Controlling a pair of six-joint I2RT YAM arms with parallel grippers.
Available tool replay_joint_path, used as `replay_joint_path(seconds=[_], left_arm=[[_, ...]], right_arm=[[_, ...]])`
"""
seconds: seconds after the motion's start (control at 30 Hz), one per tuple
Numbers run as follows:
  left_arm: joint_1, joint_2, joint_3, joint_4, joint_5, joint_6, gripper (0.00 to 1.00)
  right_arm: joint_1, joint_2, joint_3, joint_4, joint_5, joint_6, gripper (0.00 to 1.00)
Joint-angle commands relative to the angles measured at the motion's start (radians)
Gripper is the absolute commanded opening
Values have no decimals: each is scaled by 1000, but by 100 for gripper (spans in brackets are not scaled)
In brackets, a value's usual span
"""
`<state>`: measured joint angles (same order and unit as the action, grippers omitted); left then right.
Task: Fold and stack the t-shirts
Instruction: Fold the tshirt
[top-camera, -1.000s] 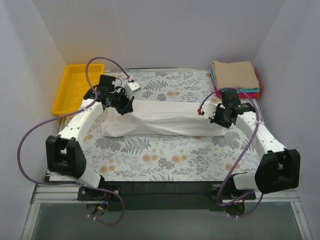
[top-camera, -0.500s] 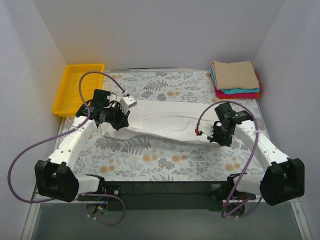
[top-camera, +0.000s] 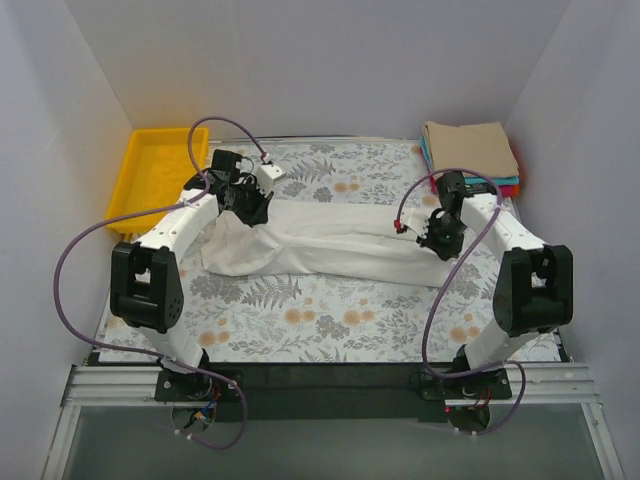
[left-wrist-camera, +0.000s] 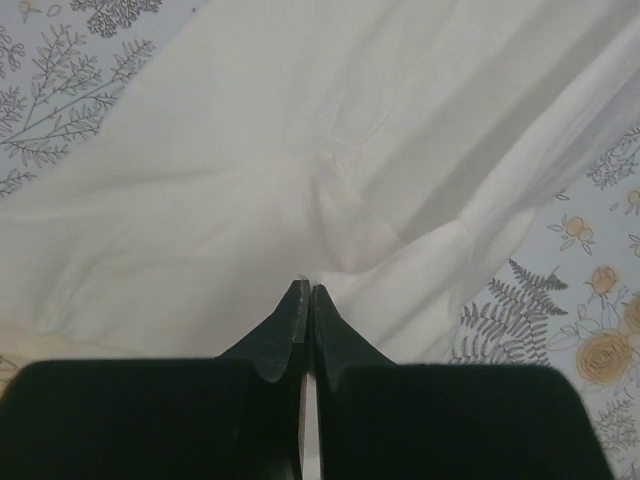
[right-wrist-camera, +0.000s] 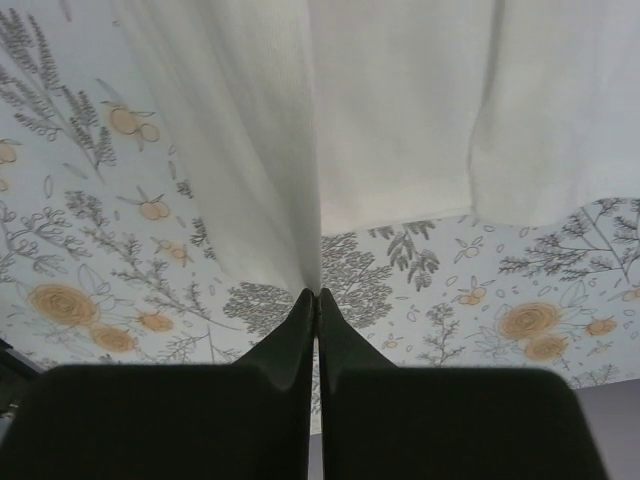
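Note:
A plain white t-shirt (top-camera: 330, 240) lies stretched sideways across the middle of the floral table cover (top-camera: 330, 315), folded into a long band. My left gripper (top-camera: 250, 207) is shut on its left end; in the left wrist view the jaw tips (left-wrist-camera: 305, 290) pinch a ridge of the white cloth (left-wrist-camera: 300, 150). At the other end my right gripper (top-camera: 438, 238) is shut on the shirt, its tips (right-wrist-camera: 317, 295) holding a hanging fold of white cloth (right-wrist-camera: 400, 120) above the cover. Folded t-shirts are stacked at the back right, tan (top-camera: 470, 148) on top of teal and red.
A yellow tray (top-camera: 150, 178) stands at the back left, just beyond the left arm. White walls close in the table on the left, back and right. Purple cables loop from both arms.
Half a second ago both grippers had drawn the shirt toward the near edge; now they have carried it back toward the far side. Both stay shut on it.

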<state>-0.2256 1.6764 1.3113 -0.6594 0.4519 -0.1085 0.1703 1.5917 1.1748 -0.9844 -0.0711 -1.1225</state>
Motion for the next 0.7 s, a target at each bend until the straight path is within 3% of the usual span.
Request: replay_joint_path(seconds=[0.0, 0.27, 0.6, 0.67], left_arm=[[2, 52, 72, 67, -28, 12, 0], [2, 178, 124, 132, -50, 6, 0], [2, 220, 151, 173, -76, -3, 0], [2, 206, 167, 137, -62, -5, 14]], right_arm=[[-14, 83, 98, 19, -24, -34, 1], [-18, 270, 215, 84, -21, -5, 1], [-25, 301, 230, 187, 34, 35, 1], [-25, 307, 236, 188, 43, 46, 3]])
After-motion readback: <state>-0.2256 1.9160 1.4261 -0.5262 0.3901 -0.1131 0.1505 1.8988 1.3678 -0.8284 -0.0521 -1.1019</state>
